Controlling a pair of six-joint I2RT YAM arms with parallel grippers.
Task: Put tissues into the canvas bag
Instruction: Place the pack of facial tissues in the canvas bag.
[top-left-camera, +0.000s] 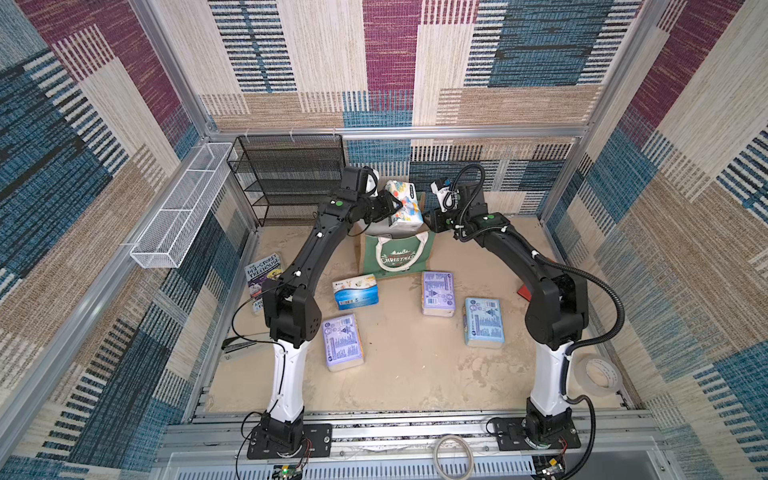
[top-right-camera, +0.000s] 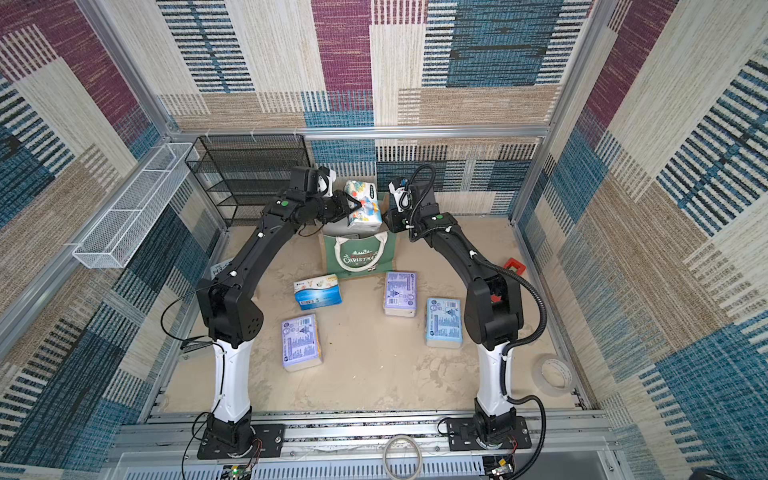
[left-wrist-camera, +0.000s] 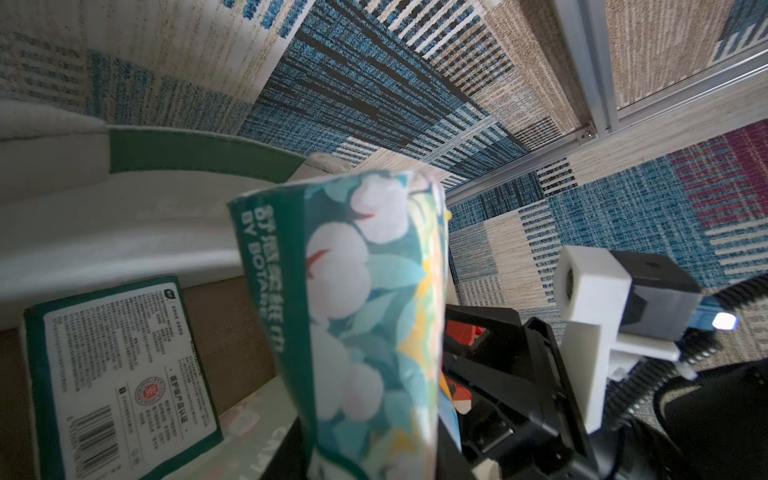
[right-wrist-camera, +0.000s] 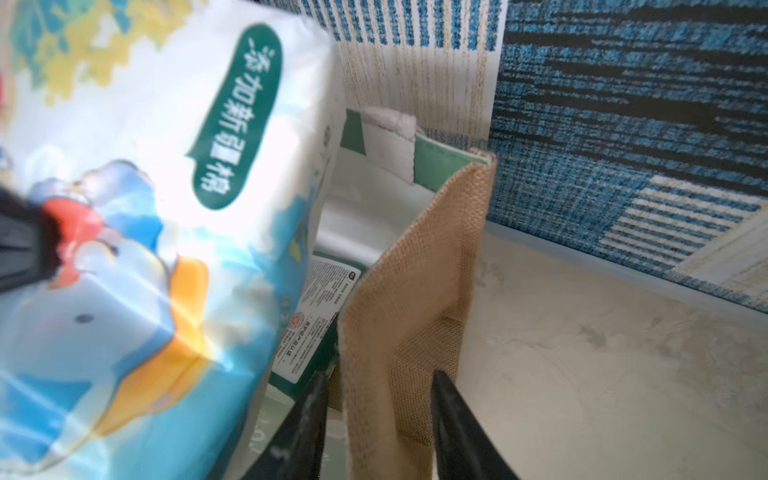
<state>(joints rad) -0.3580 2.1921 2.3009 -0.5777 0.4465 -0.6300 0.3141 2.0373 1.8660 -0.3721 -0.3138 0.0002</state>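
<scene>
The canvas bag (top-left-camera: 392, 257) (top-right-camera: 357, 257) stands at the back middle, green "Christmas" front toward me. My left gripper (top-left-camera: 390, 205) is shut on a white cartoon-print tissue pack (top-left-camera: 405, 203) (top-right-camera: 365, 203) (left-wrist-camera: 365, 311) (right-wrist-camera: 124, 208), held upright over the bag's mouth. My right gripper (top-left-camera: 432, 221) (right-wrist-camera: 380, 374) is open, its fingers astride the bag's tan jute side wall (right-wrist-camera: 419, 291) with gaps on both sides. A green-white pack (left-wrist-camera: 124, 374) (right-wrist-camera: 320, 316) lies inside the bag. On the table lie a blue-white pack (top-left-camera: 355, 291), two lavender packs (top-left-camera: 437, 293) (top-left-camera: 343, 340) and a light blue pack (top-left-camera: 483, 321).
A black mesh rack (top-left-camera: 286, 178) stands at the back left, close to the left arm. A white wire basket (top-left-camera: 183, 208) hangs on the left wall. A Treehouse book (top-left-camera: 262, 274) lies at the left, a tape roll (top-left-camera: 598, 374) at the right, a red object (top-right-camera: 514, 266) behind the right arm.
</scene>
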